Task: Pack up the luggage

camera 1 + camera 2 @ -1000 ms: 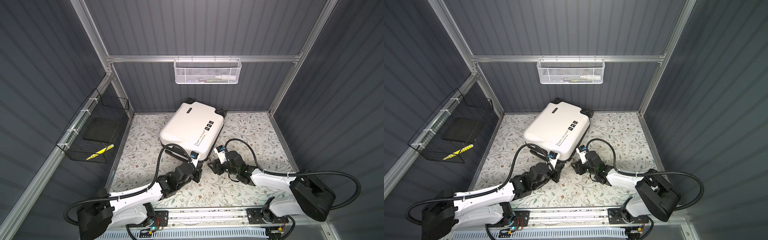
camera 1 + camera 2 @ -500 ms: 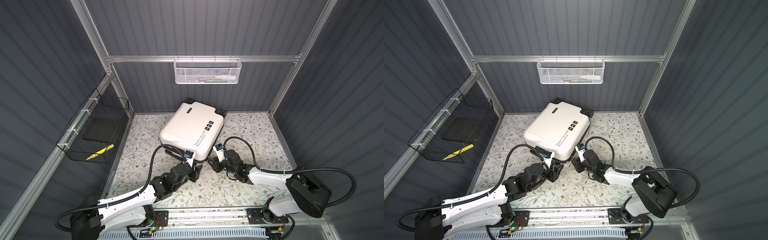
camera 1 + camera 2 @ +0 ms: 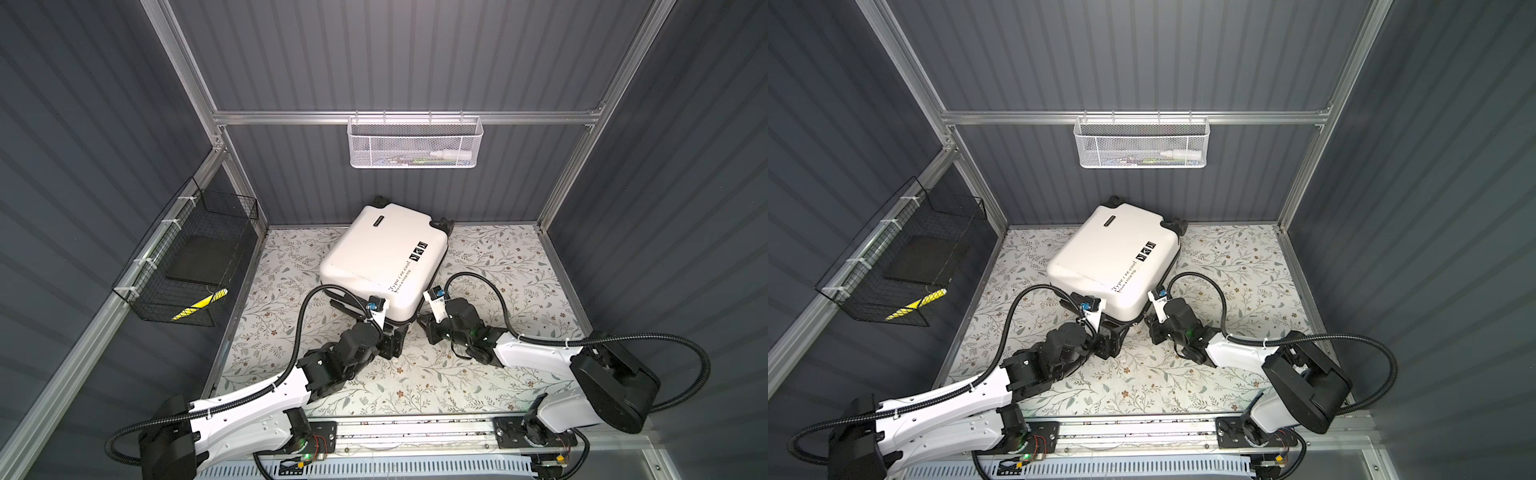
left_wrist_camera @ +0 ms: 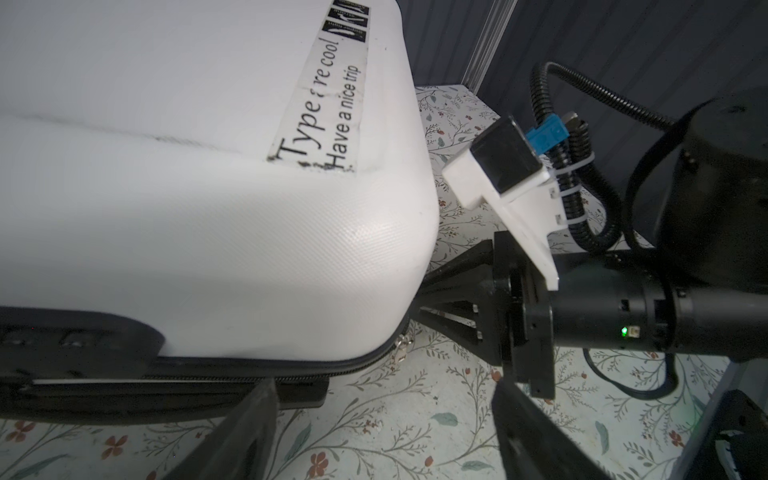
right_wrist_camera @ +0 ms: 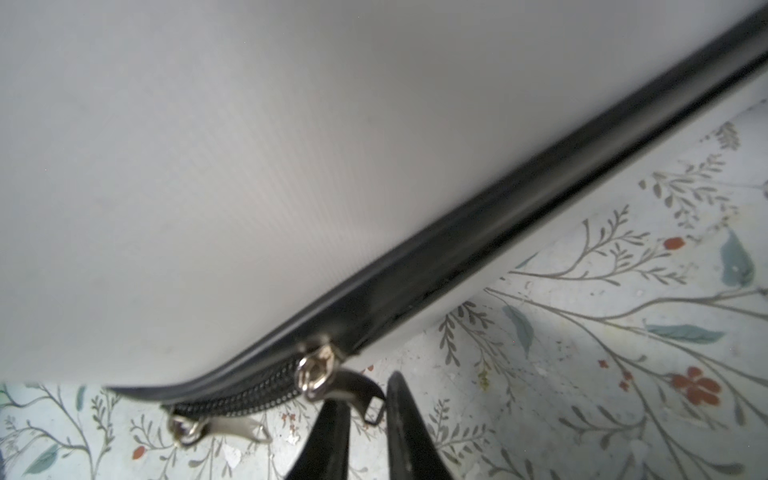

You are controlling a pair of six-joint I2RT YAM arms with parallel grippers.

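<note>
The luggage [image 3: 382, 257] [image 3: 1113, 253], a closed white hard-shell suitcase with black lettering, lies flat on the floral floor. Both grippers sit at its near corner. My left gripper [image 4: 386, 415] [image 3: 395, 336] is open over bare floor just in front of the black zipper seam, with nothing between its fingers. My right gripper [image 5: 365, 411] [image 3: 424, 328] has its fingers drawn close on the dark pull tab [image 5: 357, 388] of a silver zipper slider [image 5: 316, 372]. A second slider [image 5: 183, 428] with a pale tab lies beside it.
A white mesh basket [image 3: 415, 143] with small items hangs on the back wall. A black wire basket [image 3: 187, 266] on the left wall holds a dark flat object and a yellow-black item. The metal rail [image 3: 415, 432] runs along the front edge.
My left gripper has gone from shut to open and edged closer to the suitcase's corner. My right gripper's fingers have closed in around the zipper pull tab.
</note>
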